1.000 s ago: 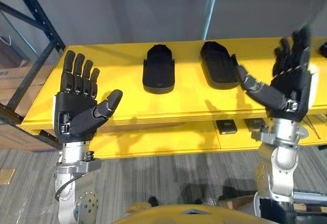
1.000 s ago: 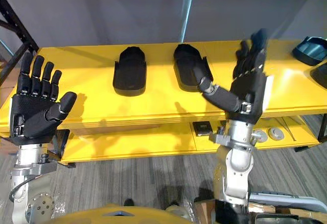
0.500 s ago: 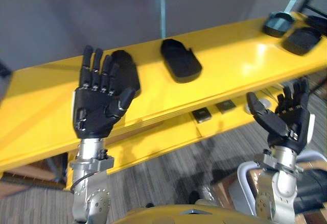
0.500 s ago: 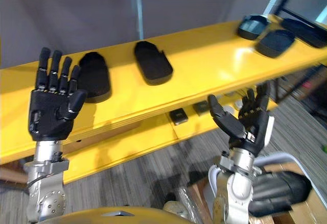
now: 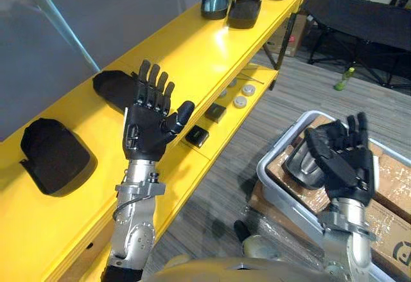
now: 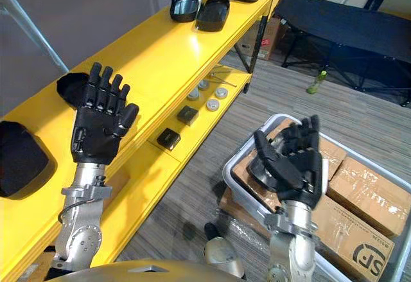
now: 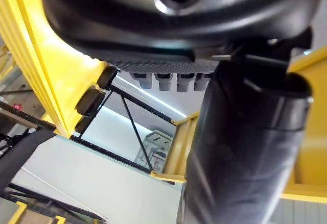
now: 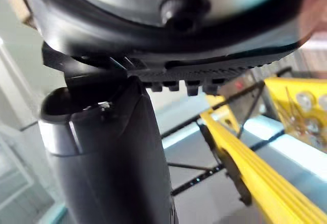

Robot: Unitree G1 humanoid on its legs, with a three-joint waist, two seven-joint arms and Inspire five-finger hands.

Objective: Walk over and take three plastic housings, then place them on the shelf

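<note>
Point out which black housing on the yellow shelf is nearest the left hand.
The housing partly hidden behind the left hand; the others lie clear of it along the shelf.

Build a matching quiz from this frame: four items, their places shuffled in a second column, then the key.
1. black plastic housing at the far left
2. round silver discs
3. brown cardboard boxes
4. green bottle

A. inside the grey plastic tote
B. on the floor beside the black folding cot
C. top tier of the yellow metal shelf
D. lower tier of that shelf

Pairs: 1-C, 2-D, 3-A, 4-B
</note>
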